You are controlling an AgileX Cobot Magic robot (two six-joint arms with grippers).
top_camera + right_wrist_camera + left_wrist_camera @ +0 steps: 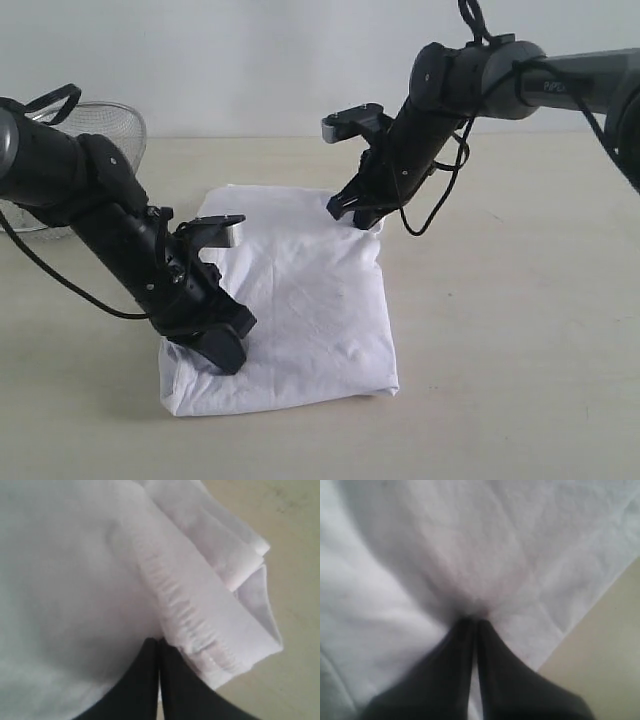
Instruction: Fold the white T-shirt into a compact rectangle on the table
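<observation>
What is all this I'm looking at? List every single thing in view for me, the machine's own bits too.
shirt: one, white, folded into a rough rectangle, lying mid-table.
table: one, pale beige, under everything.
basket: one, silvery wire mesh, on the table at the far left, towards the back.
arms: two, black; left arm and right arm reach in from opposite sides.
left claw: one, black, closed, pinching the shirt near its front left corner.
right claw: one, black, closed at the shirt's far right corner, seemingly pinching it.
</observation>
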